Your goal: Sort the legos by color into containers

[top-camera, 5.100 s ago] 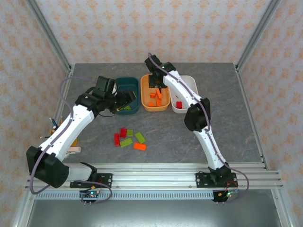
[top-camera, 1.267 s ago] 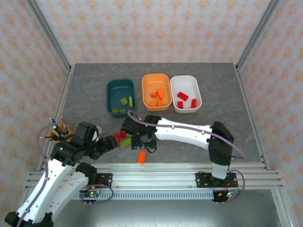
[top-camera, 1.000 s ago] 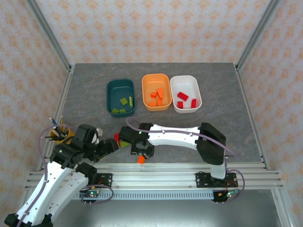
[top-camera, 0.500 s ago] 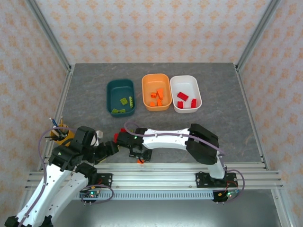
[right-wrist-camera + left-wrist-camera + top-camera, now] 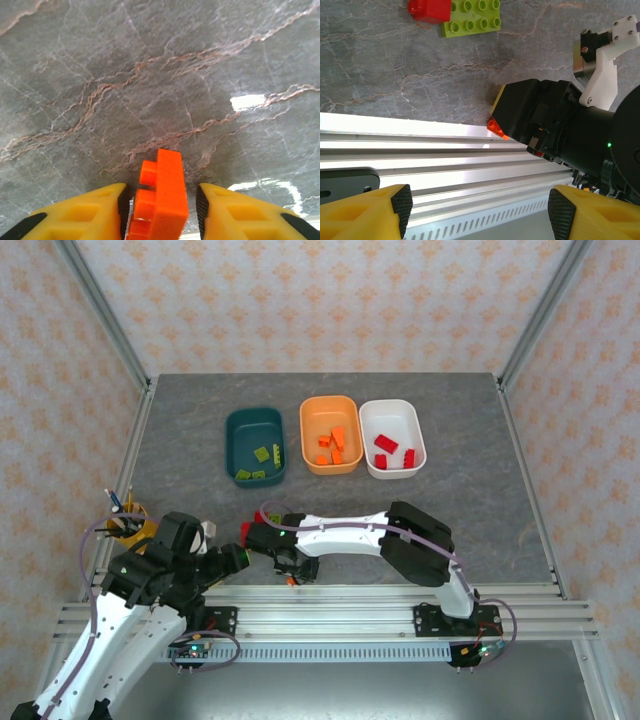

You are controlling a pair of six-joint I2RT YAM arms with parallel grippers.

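From the right wrist: orange lego [image 5: 165,180] standing on edge between the yellow fingers [image 5: 90,210] of the right tool [image 5: 160,212]. Fingers narrowed around it, with a thin dark sliver on either side; cannot tell whether gripped or merely flanked.

From the left wrist: left tool [image 5: 480,210] spread wide and holding nothing, looking across the aluminium rail [image 5: 420,150]. A corner of that same orange lego poking out beneath the right arm's black wrist [image 5: 555,130], just beside the rail at the bench's near edge. Farther off, red lego [image 5: 429,10] right against green lego [image 5: 470,19], both flat on the bench.

From above: teal container [image 5: 240,425], orange container [image 5: 305,430] and white container [image 5: 420,440] in a row at the far centre, well apart from both tools, holding green, orange and red legos in that order. Pen cup [image 5: 125,523] at the near left.

Grey marbled bench [image 5: 480,500], glossy, with patches of glare. Peach floral walls [image 5: 300,300], metal posts at the corners.

Against half a second ago: right arm folded tighter, elbow drawn left and nearer; left arm scarcely shifted. Against five seconds ago: both arms then out over the containers, now pulled back to the near edge.
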